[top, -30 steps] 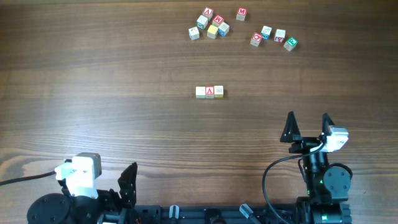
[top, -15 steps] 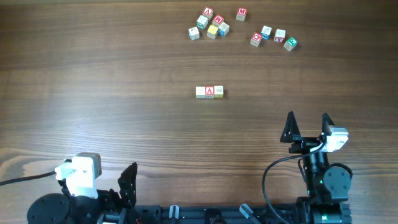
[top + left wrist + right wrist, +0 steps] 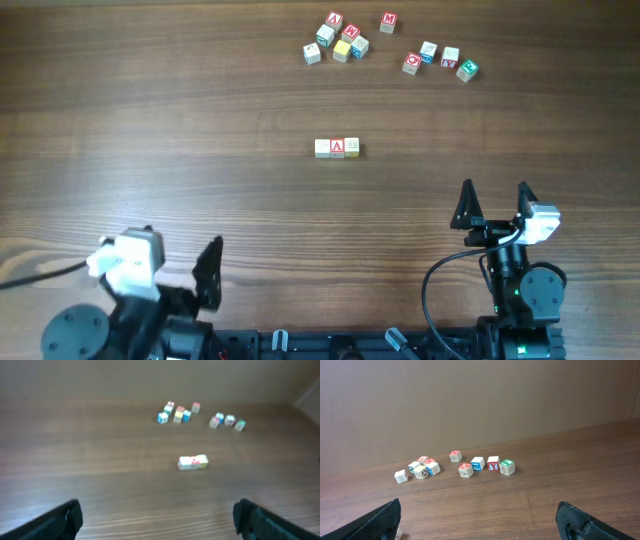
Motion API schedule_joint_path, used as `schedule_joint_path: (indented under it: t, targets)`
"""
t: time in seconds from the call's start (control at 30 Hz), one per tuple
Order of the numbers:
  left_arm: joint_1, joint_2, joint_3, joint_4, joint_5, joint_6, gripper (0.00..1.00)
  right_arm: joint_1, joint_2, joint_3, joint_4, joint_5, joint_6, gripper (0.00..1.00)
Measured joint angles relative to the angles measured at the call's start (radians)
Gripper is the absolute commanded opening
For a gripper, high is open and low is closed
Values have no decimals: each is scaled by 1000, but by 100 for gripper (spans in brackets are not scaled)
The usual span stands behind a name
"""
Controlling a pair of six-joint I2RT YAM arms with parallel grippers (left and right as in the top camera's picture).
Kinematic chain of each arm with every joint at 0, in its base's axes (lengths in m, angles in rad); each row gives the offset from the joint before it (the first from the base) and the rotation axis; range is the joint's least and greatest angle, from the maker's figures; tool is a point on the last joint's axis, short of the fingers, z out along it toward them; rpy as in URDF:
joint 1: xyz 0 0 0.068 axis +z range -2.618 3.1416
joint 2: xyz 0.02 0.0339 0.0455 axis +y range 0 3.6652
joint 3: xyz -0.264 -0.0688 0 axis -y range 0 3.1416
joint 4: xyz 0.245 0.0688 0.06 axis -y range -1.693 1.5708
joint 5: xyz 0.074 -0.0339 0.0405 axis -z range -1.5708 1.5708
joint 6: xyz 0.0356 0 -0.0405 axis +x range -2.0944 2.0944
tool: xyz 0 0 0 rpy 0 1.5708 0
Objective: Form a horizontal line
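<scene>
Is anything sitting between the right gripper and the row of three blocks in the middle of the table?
Nothing visible. Only bare table lies between the right gripper and the row of three blocks; the loose cubes sit beyond it.

Wood-grain bench (image 3: pixel 150 130), brown, one continuous surface. At centre lies the horizontal line (image 3: pixel 337 148), three small cubes touching side by side: whitish cube (image 3: pixel 322 148), red-"A" cube (image 3: pixel 337 148), pale yellow cube (image 3: pixel 352 147). Toward the far edge: loose cluster (image 3: pixel 342 49) of six letter cubes, lone red-faced cube (image 3: pixel 388 20) near its right, group of four (image 3: pixel 450 57) further right, all well apart from the line
</scene>
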Motion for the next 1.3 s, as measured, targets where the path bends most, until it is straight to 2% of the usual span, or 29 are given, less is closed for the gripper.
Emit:
schedule_joint_path:
  t: [0.1,0.17,0.3,0.47,0.57,0.7,0.87,1.03,1.3]
  targets:
    - [23,-37,-190,252,0,29,100,0,0,0,-2,-3,0,100]
    - [41,-74,-381,410,5,41,100,0,0,0,-3,-3,0,100]
    - [44,-169,-639,587,25,48,100,0,0,0,-2,-3,0,100]
    - [47,-257,-834,720,30,51,100,0,0,0,-3,-4,0,100]
    - [56,-272,-896,808,30,51,100,0,0,0,-3,-4,0,100]
    - [58,-276,-920,841,30,51,100,0,0,0,-3,-6,0,100]
    - [58,-319,-966,1036,30,51,100,0,0,0,-3,-6,0,100]
    - [58,-320,-977,977,30,50,100,0,0,0,-3,-6,0,100]
    - [58,-320,-977,977,30,50,100,0,0,0,-3,-6,0,100]
